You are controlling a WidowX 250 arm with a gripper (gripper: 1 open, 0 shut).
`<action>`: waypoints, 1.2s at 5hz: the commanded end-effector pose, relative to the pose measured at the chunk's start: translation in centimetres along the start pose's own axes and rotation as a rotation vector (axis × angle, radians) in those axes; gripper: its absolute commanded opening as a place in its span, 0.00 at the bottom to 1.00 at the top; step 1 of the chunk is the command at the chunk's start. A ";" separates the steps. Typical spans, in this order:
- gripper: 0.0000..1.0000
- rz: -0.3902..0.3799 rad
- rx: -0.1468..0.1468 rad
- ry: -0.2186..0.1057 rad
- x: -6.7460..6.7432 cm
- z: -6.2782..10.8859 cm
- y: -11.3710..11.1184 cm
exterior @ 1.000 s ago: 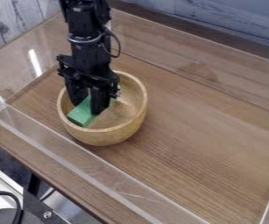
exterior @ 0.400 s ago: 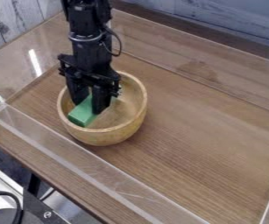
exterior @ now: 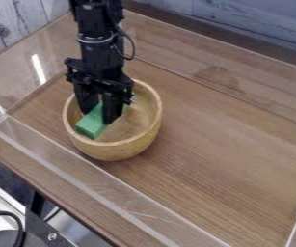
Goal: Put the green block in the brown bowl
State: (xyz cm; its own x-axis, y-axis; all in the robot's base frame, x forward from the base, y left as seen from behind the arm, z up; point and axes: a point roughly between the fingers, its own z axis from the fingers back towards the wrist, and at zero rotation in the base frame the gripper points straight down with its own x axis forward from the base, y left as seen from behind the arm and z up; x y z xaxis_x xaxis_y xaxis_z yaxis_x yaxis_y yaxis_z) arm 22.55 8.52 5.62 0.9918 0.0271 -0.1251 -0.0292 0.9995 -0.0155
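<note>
- My tool [exterior: 98, 104] reaches down from the top left of the view, its lower end over the hollow of the brown bowl [exterior: 139, 138].
- The green block [exterior: 91, 122] is inside the bowl, in the part of the hollow toward the left of the view.
- The block lies at a slant, one end toward the lower left of the view, the other running up past my dark fingertips.
- My fingertips are on either side of the block's middle; they are dark and small in this view, so I cannot tell whether my tool is open or closed, or whether it grips the block.
- I cannot tell either whether the block rests fully on the bowl's bottom.
- The bowl is round, light brown and thick-walled, and stands upright on the wooden surface [exterior: 215, 154].
- My arm [exterior: 97, 39] is black, with a dark cable [exterior: 128, 46] looping out beside it on the right of the view.
- A clear, shiny strip [exterior: 93, 183] runs slantwise across the lower left, near the bowl.
- More black cable [exterior: 17, 224] curls in the bottom left corner.
- Grey, wood-grained boards [exterior: 247, 14] show along the top.
- I can read no brand, label or writing on my arm, the block or the bowl.
</note>
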 end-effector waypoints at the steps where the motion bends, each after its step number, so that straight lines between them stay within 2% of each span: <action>1: 0.00 -0.008 0.015 -0.047 1.2 1.2 0.1; 6: 0.00 -0.020 -0.001 -0.035 1.6 1.4 -0.2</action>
State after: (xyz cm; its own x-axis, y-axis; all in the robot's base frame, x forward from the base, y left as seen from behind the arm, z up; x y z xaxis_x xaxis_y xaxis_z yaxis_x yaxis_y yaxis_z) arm 23.16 8.11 5.70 0.9905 0.0096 -0.1370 -0.0144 0.9993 -0.0335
